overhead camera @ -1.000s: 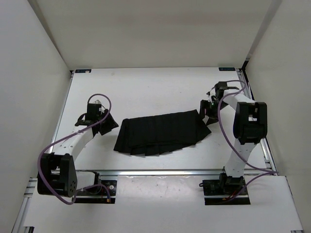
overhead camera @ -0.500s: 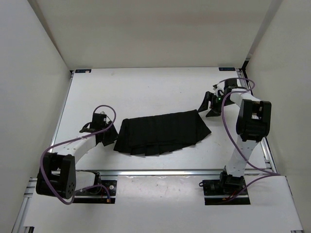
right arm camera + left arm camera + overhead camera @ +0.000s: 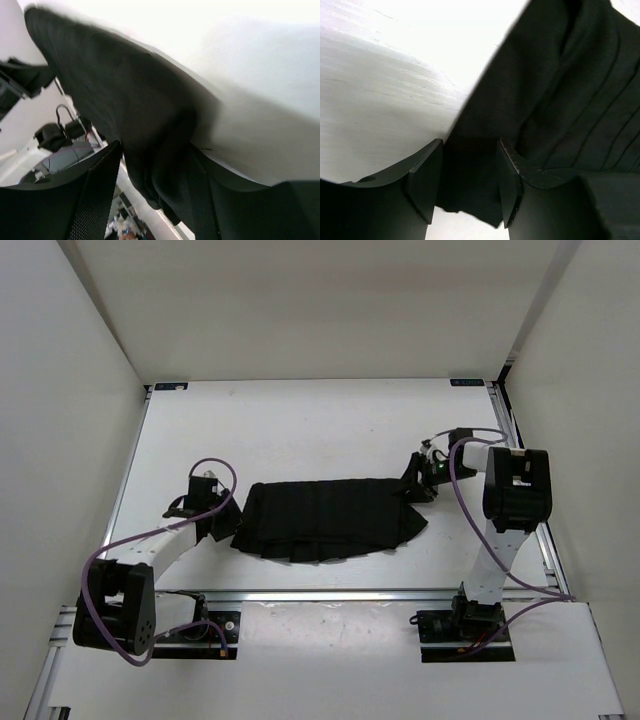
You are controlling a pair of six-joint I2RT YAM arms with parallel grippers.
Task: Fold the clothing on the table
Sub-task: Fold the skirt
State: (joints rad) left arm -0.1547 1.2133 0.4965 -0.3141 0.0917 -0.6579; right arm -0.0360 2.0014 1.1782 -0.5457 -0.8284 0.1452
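The clothing (image 3: 330, 520) is a black pleated garment lying flat across the middle of the white table (image 3: 300, 430). My left gripper (image 3: 225, 520) is low at its left end. In the left wrist view the gripper (image 3: 467, 187) is open, and a corner of the clothing (image 3: 560, 90) lies on the table (image 3: 380, 90) between its fingers. My right gripper (image 3: 412, 483) is at the garment's upper right corner. In the right wrist view that gripper (image 3: 150, 200) is open, with a bunched fold of the clothing (image 3: 115, 85) between its fingers, closer to the right one.
A silver rail (image 3: 330, 593) runs along the table's near edge in front of both arm bases. Another rail (image 3: 510, 430) borders the right side, close behind the right arm. White walls enclose the table on the left, back and right.
The right gripper lifted away from the garment's right corner, then came back down onto it. The left gripper slid in over the left edge. The cloth's right corner sits slightly lower.
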